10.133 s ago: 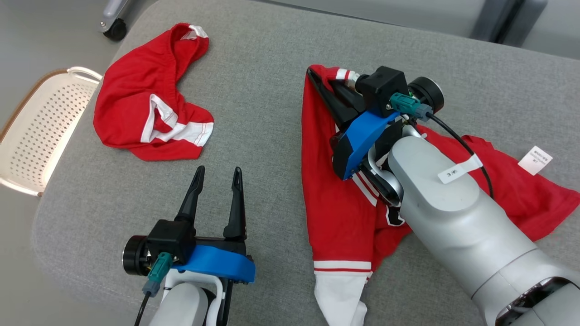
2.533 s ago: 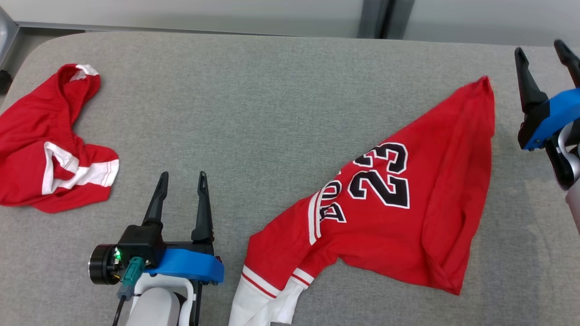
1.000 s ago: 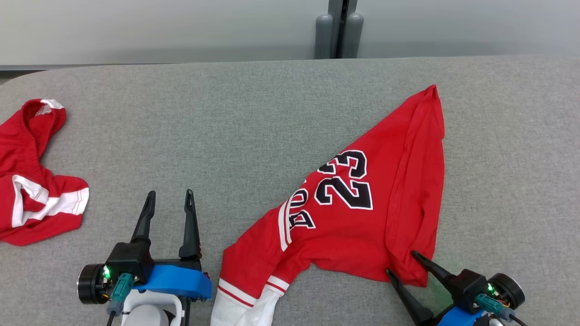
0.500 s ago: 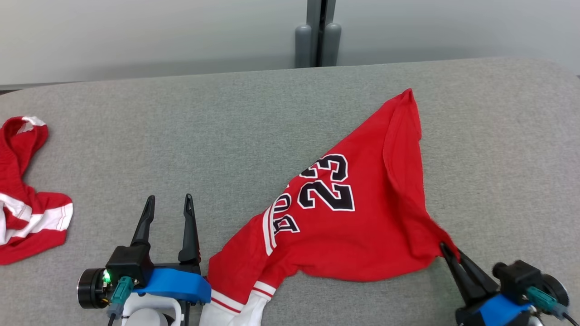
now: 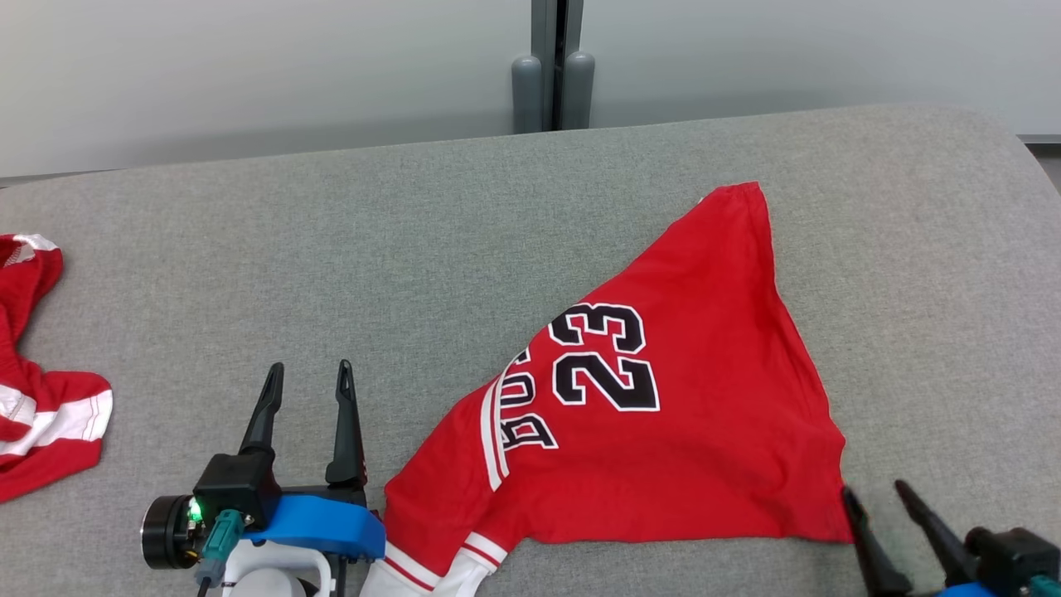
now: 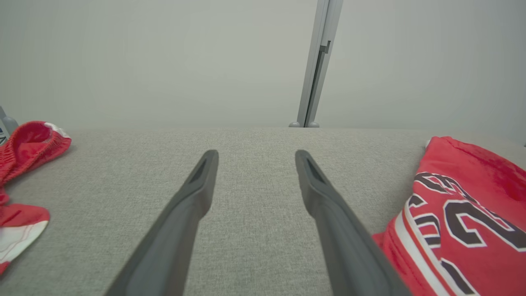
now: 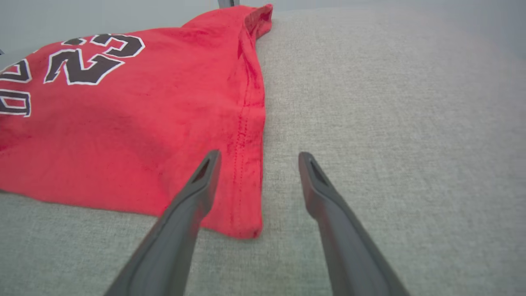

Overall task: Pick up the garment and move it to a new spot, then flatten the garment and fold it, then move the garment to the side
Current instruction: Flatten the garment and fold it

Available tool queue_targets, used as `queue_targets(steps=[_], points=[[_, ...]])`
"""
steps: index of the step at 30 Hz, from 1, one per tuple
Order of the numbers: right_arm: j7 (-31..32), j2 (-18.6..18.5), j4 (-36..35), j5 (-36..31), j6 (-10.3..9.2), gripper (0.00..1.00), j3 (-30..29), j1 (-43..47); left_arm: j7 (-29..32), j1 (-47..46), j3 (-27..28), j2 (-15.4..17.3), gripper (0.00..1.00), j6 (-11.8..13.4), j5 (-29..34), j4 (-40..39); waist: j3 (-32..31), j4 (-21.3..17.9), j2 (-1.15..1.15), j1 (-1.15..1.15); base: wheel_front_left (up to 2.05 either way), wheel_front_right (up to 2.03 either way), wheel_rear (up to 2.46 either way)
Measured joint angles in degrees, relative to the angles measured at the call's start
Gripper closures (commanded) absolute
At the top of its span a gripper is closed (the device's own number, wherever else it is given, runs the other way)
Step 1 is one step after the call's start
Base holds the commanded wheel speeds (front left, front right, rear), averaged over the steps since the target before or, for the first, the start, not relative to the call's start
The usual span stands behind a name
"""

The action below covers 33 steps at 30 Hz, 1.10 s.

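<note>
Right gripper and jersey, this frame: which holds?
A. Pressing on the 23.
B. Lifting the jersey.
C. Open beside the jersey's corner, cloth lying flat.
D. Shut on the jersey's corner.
C: the right gripper has its fingers apart, and the jersey lies flat.

The garment (image 5: 680,448) just right of the left end effector (image 5: 309,367) is red, with a black "23" edged white and red-and-white striped trim. That end effector has dark fingers (image 5: 264,406) on a blue mount (image 5: 319,522). The tabletop (image 5: 331,249) is flecked grey. Well left of the end effector, a red cloth (image 5: 41,414) carries white bands.
</note>
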Motion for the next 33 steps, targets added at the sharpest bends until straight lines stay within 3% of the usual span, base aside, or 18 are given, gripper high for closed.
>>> queue_targets(steps=[8, 17, 28, 33], points=[[0.0, 4.7, -9.2, -4.2, 0.00, 0.00, -9.0, -0.3, 0.0, 0.5, 0.8, 0.0, 0.00, -0.4, 0.6, 0.0, -0.7, 0.3, 0.00, 0.00, 0.00, 0.00, 0.00], [0.0, 10.3, -19.6, -8.0, 0.00, 0.00, -9.0, -2.6, 0.0, 0.8, 1.3, 0.0, 0.00, -1.0, 1.3, 0.1, -1.6, 1.3, 0.00, 0.00, 0.00, 0.00, 0.00], [0.0, 12.8, -17.0, -10.3, 0.00, 0.00, -6.7, -3.6, 0.0, 1.3, -0.3, 0.0, 0.00, -0.9, 1.5, -0.1, -1.7, 2.8, 0.00, 0.00, 0.00, 0.00, 0.00], [0.0, 12.9, -15.9, -10.6, 0.00, 0.00, -7.2, -3.7, 0.0, 1.4, -4.2, 0.0, 0.00, -2.2, 2.9, 0.0, -1.9, 2.7, 0.00, 0.00, 0.00, 0.00, 0.00]])
